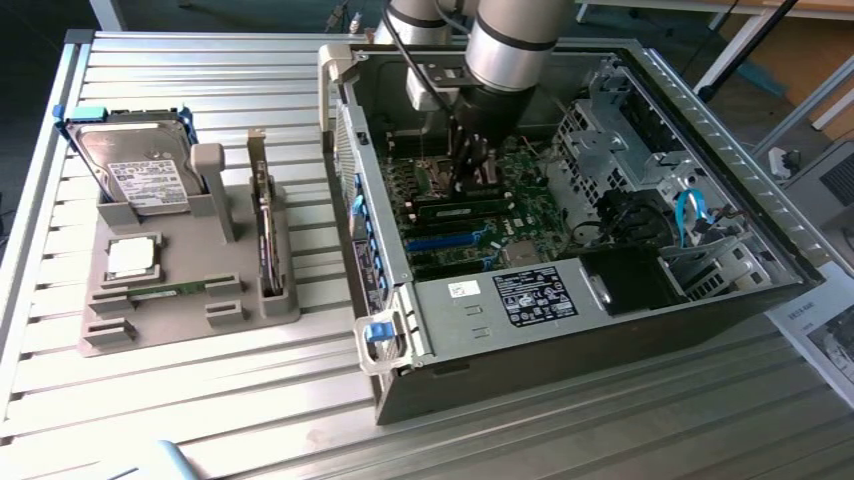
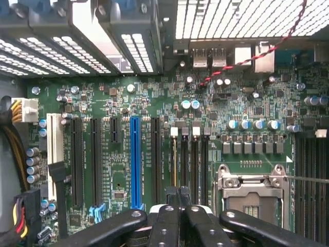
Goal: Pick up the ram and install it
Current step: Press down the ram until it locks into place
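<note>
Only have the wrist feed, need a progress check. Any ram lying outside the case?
Observer: Yes. A green ram stick lies flat in a grey tray, on the exterior view's left of the case.
Operator: Anything else in that tray?
Observer: A hard drive stands upright at its far end, with a silver chip between it and the stick.
Operator: Where's the arm?
Observer: The arm comes down from above into the open case, hand low over the board.
</note>
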Tool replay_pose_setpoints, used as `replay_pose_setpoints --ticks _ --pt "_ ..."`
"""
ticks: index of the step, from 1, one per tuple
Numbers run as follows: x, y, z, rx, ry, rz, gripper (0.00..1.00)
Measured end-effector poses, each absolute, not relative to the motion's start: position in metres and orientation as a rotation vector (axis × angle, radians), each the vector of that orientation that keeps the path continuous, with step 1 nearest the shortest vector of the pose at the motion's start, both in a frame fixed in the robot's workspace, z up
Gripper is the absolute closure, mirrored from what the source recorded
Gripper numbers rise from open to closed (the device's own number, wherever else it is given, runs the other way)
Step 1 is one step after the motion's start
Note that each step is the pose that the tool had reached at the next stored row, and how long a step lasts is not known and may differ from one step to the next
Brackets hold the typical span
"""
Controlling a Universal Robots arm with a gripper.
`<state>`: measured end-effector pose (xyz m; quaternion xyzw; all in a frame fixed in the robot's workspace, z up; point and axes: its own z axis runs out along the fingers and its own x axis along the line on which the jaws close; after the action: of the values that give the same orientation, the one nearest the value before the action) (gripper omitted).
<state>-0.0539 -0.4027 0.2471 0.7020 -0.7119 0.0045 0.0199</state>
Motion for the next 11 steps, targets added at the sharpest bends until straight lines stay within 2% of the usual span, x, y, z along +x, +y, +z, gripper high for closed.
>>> replay_pose_setpoints --ticks 11 --pt "-0.071 -0.403 0.247 2.179 -2.210 0.017 0.90"
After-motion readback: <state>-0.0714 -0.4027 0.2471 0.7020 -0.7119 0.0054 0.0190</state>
